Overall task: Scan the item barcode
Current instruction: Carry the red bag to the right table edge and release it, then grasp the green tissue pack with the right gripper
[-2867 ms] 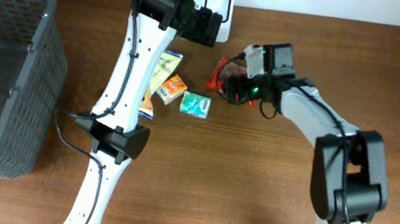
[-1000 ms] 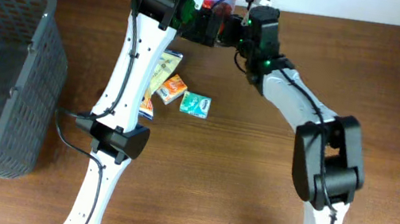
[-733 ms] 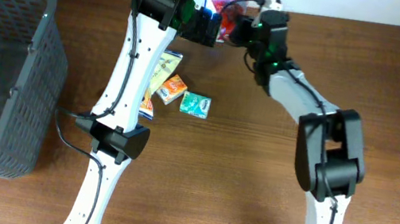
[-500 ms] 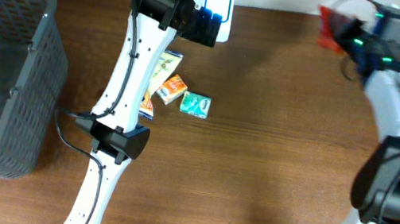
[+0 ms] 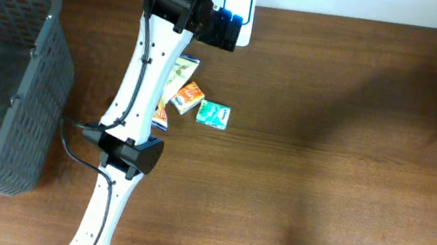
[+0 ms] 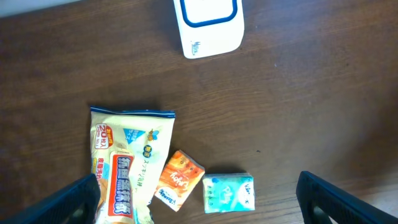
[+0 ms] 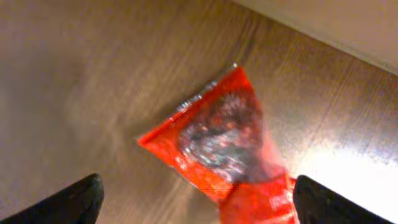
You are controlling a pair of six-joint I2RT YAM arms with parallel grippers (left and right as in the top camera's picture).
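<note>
R claw point(image 7: 198, 202) wide open; red pkt point(image 7: 214, 134) ungripped

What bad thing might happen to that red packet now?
The red packet lies loose near the edge of the table, so a nudge might send it off. The open right gripper hangs just above it and might snag or crush it if it dips.

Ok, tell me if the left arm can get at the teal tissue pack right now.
Probably yes. The left gripper is open, and the teal tissue pack lies uncovered below it, between its fingers in the wrist view. Only the orange pack crowds one side.
</note>
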